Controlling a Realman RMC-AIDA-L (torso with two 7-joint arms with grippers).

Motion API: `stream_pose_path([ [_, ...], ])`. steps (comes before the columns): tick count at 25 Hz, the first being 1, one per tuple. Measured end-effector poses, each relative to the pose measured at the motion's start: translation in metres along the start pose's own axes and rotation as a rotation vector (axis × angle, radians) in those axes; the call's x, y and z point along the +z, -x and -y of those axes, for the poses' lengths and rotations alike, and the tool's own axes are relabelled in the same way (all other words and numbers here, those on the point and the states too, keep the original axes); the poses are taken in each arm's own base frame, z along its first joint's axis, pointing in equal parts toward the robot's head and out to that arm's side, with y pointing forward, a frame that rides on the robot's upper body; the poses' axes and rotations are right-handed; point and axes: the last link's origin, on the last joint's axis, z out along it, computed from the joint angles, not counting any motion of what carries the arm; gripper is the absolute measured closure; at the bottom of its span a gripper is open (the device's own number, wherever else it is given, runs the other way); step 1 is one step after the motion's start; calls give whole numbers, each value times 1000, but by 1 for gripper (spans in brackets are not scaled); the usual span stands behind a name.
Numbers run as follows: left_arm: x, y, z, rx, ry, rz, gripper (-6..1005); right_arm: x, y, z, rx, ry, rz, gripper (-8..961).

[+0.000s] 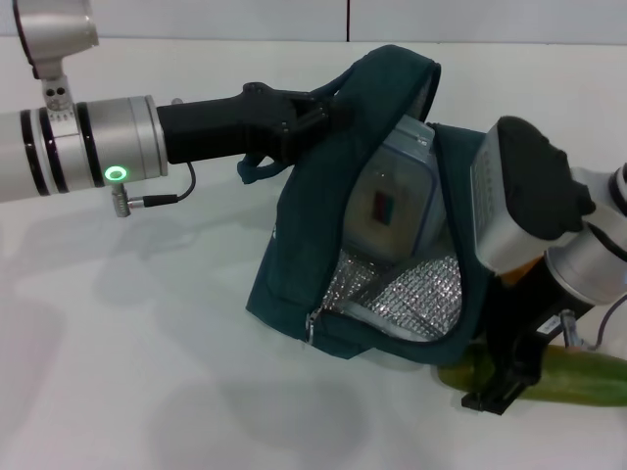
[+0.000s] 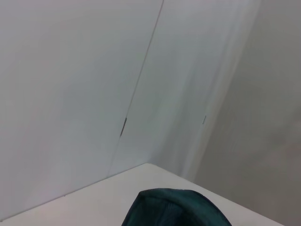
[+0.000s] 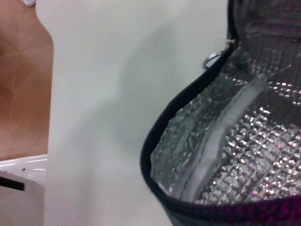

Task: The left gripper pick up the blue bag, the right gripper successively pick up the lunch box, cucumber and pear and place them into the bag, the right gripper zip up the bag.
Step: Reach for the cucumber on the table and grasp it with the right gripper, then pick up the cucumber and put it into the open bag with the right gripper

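as judged, soft, floppy blue bag (image 1: 323, 225), lunch box (image 1: 397, 196) inside, hung mid-table from clamped left gripper (image 1: 328, 108); smooth, firm cucumber (image 1: 578, 380) near right edge, under right gripper (image 1: 495, 397), finger state unclear, best gripped mid-length.

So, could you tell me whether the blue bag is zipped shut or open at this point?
Open. In the head view the blue bag gapes, its silver lining and the lunch box inside showing; the left gripper holds it up.
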Motion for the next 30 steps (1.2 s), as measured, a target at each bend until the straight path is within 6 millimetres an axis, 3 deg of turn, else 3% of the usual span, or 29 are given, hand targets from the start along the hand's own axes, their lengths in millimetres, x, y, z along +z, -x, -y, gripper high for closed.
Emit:
stream_pose_path([
  [14,0,-1,0,2,-1,-1,958,5,1,-2,-4,5,-10,113],
  [30,0,0,0,-1,0,-1,958,-8,1,-1,20,24,75,377],
])
